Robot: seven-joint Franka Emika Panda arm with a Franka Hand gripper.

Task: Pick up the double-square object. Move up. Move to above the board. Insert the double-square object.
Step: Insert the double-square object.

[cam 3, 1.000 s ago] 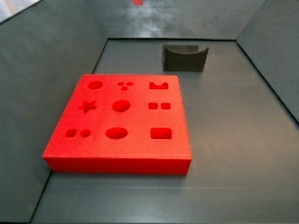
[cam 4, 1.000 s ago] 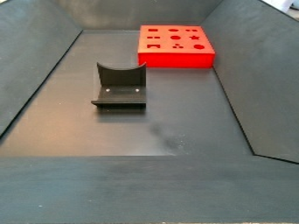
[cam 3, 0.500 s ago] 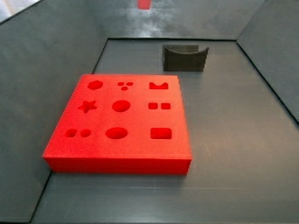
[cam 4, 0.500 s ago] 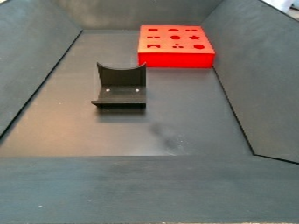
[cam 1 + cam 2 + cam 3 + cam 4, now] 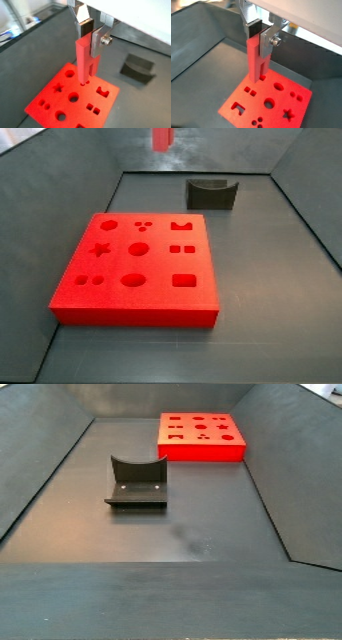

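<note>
No text, label, brand, number or sign can be read on anything in these views.

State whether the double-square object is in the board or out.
Out. The gripper holds the double-square object upright above the board; in a side view it hangs high.

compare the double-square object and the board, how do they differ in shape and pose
The double-square object is a slim tall peg, upright, held in the pincer above the floor; the board is a wide flat slab lying on the floor. The peg's faces are plain, whereas the board carries nine shaped holes. The peg hangs over the board without touching it. Both are bright red.
</note>
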